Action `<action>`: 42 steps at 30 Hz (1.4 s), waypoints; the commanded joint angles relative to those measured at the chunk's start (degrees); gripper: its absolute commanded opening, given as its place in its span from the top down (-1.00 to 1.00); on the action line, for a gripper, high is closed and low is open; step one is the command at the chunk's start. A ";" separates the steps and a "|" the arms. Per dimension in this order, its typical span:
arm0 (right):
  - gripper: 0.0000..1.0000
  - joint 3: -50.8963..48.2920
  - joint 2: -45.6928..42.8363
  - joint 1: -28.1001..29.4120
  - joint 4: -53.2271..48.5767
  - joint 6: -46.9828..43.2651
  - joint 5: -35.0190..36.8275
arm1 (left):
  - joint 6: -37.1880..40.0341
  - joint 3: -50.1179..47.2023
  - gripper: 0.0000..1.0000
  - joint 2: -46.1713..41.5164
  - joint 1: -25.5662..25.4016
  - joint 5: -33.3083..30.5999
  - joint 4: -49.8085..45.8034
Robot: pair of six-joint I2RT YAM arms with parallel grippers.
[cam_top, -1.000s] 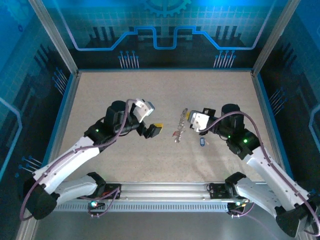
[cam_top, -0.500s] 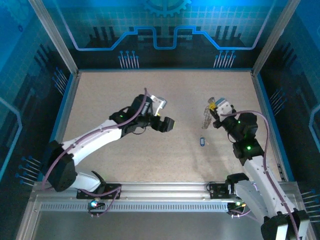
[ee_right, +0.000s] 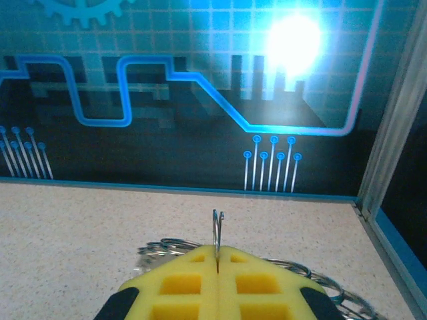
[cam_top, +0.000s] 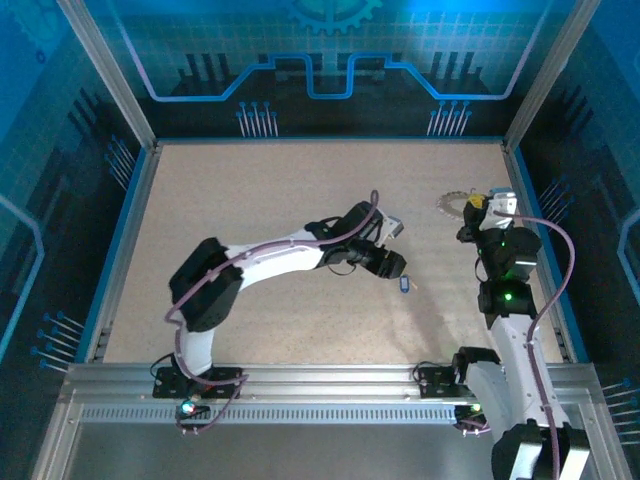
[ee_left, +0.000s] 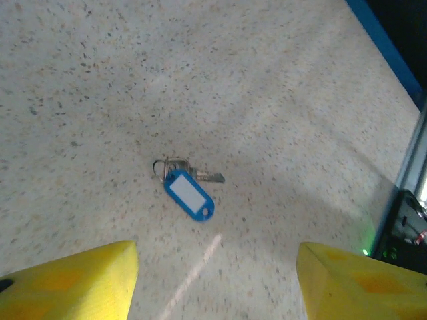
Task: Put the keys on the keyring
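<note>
The blue key [ee_left: 190, 193], a blue tag with a white label joined to a small metal key, lies flat on the speckled table [ee_left: 100, 87]. My left gripper [ee_left: 217, 287] hovers open just short of it, one yellow finger on each side. From above, the left gripper [cam_top: 390, 264] sits just left of the blue key [cam_top: 404, 284]. My right gripper [ee_right: 217, 257] is shut on the keyring [ee_right: 217, 230], whose thin wire stands edge-on above the pads while more loops fan out below. The keyring [cam_top: 453, 205] is held at the back right by the right gripper [cam_top: 474, 204]. The red key is hidden.
The blue back wall [ee_right: 167, 100] with glowing circuit lines stands close ahead of the right gripper. The right side frame [cam_top: 530, 190] is near the keyring. A blue edge strip [ee_left: 390, 47] borders the table at the upper right of the left wrist view.
The left arm has stretched right across the table to just beside the blue key. The right arm has carried the keyring from the middle toward the back right.
</note>
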 commanded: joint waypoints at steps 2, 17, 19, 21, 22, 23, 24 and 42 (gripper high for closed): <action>1.00 3.52 0.99 -0.82 3.91 2.72 2.40 | -6.14 12.63 -0.30 7.90 -0.98 0.09 -9.93; 1.00 7.03 -1.48 -1.01 -2.21 -1.73 2.76 | -12.64 38.95 -0.18 26.26 -0.39 -2.48 -32.33; 1.00 7.07 -1.81 -1.02 -2.45 -3.24 2.94 | -13.21 39.02 -0.16 26.99 -0.11 -1.66 -31.89; 1.00 7.67 -1.72 -1.02 -2.73 -3.72 3.26 | -14.16 39.30 -0.12 28.04 0.48 -0.50 -32.11; 1.00 7.89 -1.64 -1.02 -2.58 -3.73 3.26 | -14.60 39.43 -0.09 28.39 0.75 0.19 -32.12; 1.00 8.16 -1.50 -1.01 -2.57 -3.75 3.21 | -15.02 39.42 -0.06 28.92 1.06 1.20 -31.95; 1.00 8.38 -1.39 -1.02 -2.48 -3.73 3.11 | -15.11 39.32 0.02 29.38 1.32 2.49 -31.45; 1.00 8.26 -4.30 -0.97 -5.04 -5.44 2.88 | -14.74 42.80 0.39 33.27 1.82 8.70 -32.73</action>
